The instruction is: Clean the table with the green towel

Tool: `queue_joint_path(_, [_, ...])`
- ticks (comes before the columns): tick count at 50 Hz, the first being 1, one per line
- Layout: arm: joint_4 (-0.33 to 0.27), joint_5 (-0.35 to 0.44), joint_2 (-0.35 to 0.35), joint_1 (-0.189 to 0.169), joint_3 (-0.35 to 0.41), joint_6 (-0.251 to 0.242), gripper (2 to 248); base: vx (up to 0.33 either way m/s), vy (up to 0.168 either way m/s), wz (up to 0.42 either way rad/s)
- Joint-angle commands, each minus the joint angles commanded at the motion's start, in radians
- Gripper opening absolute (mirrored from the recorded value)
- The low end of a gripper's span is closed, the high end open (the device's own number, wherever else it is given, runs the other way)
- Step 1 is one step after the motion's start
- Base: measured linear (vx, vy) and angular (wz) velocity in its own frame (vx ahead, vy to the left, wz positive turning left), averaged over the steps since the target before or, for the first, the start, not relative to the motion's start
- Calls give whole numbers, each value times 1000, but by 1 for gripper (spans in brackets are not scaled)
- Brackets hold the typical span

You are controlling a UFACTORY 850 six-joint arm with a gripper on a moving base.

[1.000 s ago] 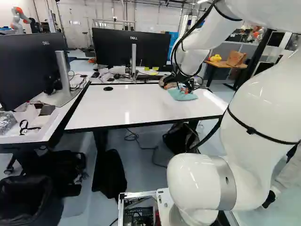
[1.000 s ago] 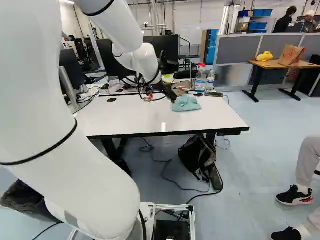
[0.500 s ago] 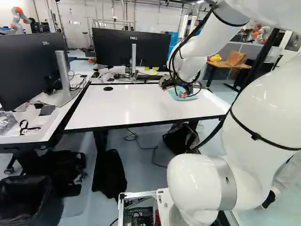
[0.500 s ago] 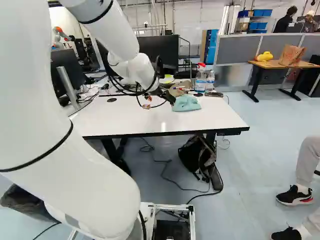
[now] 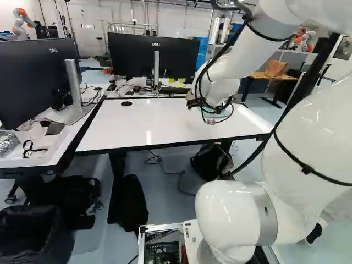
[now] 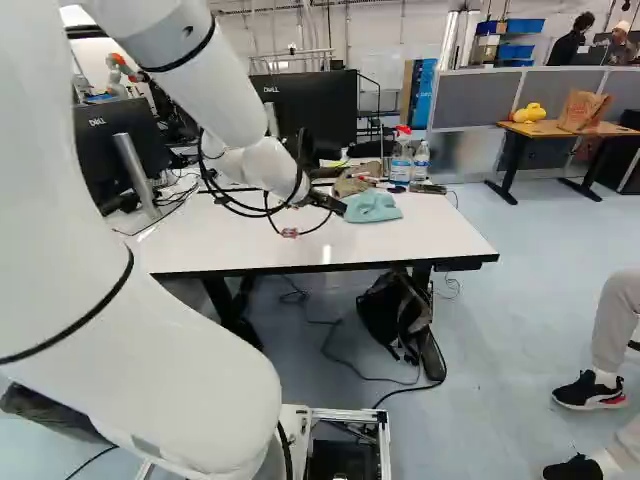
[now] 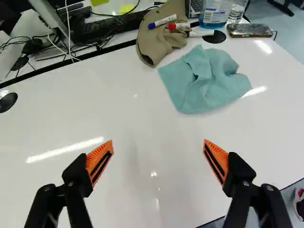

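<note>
towel [image 7: 204, 83]: blue-green, rumpled in a loose heap on the table, ahead of the gripper and outside its grasp; towards the table's far right part as the right base view has it
gripper [image 6: 330, 204]: hanging over the white top, near the towel
fingers: released, spread wide, nothing between the orange pads [image 7: 99, 161] but air, with bare tabletop below
table [image 5: 165, 124]: white and glossy, dark along its edges
cap [image 7: 161, 40]: tan, crumpled, just beside the towel
markers: a blue-capped one [image 7: 162, 21] and a red-capped one [image 7: 178, 25] lying on the cap, another [image 7: 200, 33] by its edge
disc [image 7: 214, 37]: black, set in the top between towel and bottles
bottles: a spray bottle [image 6: 401, 162] and a clear one [image 6: 421, 164], side by side behind the towel
phone [image 7: 249, 30]: dark, lying flat near the bottles
keyboard [image 7: 114, 23]: black, beyond the table's far edge
monitors: one [image 5: 36, 77] at the left of the left base view, one [image 5: 132, 55] behind the table
backpack [image 6: 395, 310]: on the floor under the table
</note>
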Motion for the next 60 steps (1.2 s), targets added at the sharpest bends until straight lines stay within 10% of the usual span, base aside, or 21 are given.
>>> queue_joint_path(60, [-96,542,126,93,365,0,247,0,0,0])
